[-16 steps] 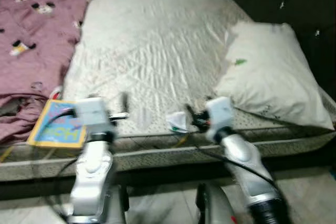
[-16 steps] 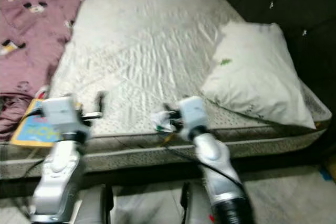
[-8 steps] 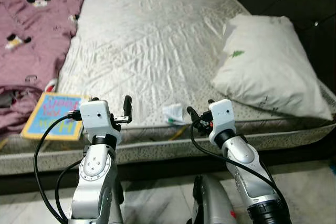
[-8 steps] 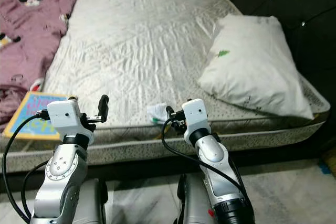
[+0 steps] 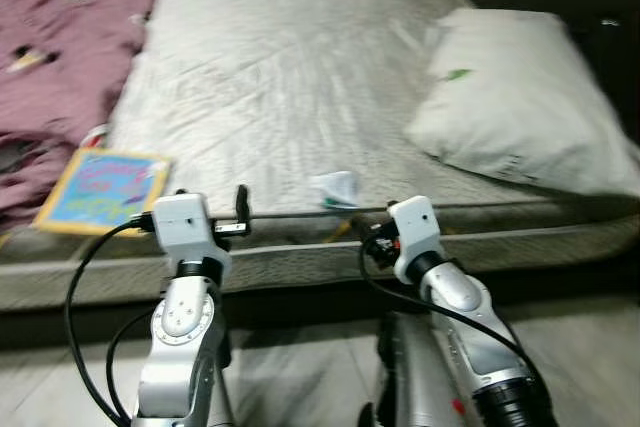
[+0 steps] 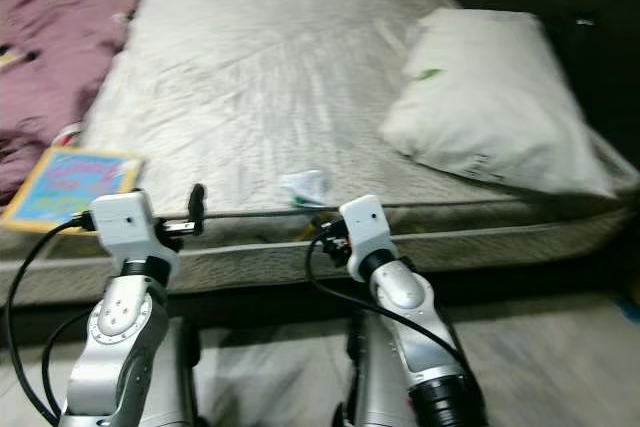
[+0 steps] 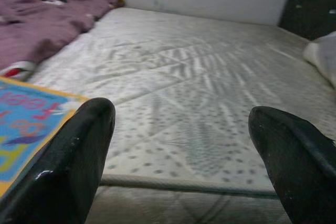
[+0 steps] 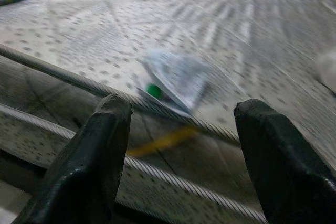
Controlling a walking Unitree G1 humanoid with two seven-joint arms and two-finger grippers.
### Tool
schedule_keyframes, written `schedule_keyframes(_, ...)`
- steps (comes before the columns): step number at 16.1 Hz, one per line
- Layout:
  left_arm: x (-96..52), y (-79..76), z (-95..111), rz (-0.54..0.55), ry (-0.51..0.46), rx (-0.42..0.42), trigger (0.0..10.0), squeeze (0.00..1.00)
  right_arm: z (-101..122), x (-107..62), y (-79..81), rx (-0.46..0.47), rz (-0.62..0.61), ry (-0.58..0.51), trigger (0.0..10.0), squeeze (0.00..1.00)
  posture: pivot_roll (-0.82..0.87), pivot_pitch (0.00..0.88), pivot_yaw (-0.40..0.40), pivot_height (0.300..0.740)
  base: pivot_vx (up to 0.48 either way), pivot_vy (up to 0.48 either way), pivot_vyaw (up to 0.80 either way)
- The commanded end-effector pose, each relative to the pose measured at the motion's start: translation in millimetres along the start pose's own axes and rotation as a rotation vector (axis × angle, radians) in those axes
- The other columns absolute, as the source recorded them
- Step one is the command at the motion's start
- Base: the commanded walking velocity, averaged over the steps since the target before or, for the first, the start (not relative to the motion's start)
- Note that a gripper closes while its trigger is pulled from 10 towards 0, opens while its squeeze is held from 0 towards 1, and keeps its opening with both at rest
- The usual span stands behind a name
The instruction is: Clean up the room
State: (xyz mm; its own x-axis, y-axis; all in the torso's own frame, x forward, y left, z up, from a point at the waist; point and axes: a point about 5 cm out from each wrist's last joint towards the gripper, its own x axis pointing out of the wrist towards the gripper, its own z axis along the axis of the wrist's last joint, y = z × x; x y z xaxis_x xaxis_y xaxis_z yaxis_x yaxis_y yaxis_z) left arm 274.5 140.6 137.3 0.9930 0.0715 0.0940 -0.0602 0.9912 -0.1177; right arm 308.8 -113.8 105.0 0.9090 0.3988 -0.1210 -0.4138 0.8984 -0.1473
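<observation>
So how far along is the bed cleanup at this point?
Nothing looks done yet. The small crumpled white wrapper with a green spot lies near the bare mattress's front edge, with the right tool open and lined up on it. The left tool is open, holding nothing. The blue-and-yellow book, purple blanket and white pillow remain.

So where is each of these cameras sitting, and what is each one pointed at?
Left eye and right eye views: on the head, looking down over both silver arms at the bed, with pillow, book and purple blanket.
Left wrist view: along the open left gripper across the mattress, book corner beside it.
Right wrist view: along the open right gripper at the wrapper on the mattress edge.
Shared: mattress and book.
</observation>
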Motion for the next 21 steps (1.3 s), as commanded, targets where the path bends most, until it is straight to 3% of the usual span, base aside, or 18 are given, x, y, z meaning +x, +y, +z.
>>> schedule_keyframes(1,-0.6,3.8,-0.7,0.019,0.009,0.013,10.0,0.00,5.8,5.6,4.2,-0.007,0.028,-0.018,10.0,0.00,0.06,0.106,-0.035,0.479,0.000,0.000,0.73)
schedule_keyframes(3,-7.1,13.3,-3.5,0.042,0.032,0.045,10.0,0.00,6.7,12.4,-0.7,0.031,0.009,-0.007,10.0,0.00,0.08,0.116,-0.037,0.479,0.000,0.000,0.00)
schedule_keyframes(8,-23.4,29.8,-4.5,0.069,0.061,0.092,10.0,0.00,17.7,35.2,0.6,-0.019,0.004,-0.031,10.0,0.00,0.16,0.135,-0.044,0.479,0.000,0.000,0.00)
schedule_keyframes(11,-29.5,32.8,-3.3,0.074,0.068,0.104,10.0,0.00,15.7,43.5,1.1,-0.049,0.012,0.010,10.0,0.00,0.18,0.144,-0.045,0.479,0.000,0.000,0.00)
schedule_keyframes(14,-35.4,28.1,0.4,0.019,0.059,0.172,10.0,0.00,8.0,55.2,-4.4,-0.098,0.020,0.103,10.0,0.00,0.20,0.155,-0.038,0.479,0.000,0.000,0.00)
schedule_keyframes(17,-38.9,25.8,6.5,0.006,0.052,0.174,10.0,0.00,11.4,62.7,-6.6,-0.097,-0.002,0.116,10.0,0.00,0.24,0.170,-0.033,0.479,0.000,0.000,0.00)
schedule_keyframes(21,-47.6,33.2,8.6,0.020,0.072,0.195,10.0,0.00,18.0,72.4,4.0,-0.084,-0.019,0.107,10.0,0.00,0.27,0.192,-0.022,0.479,0.000,0.000,0.00)
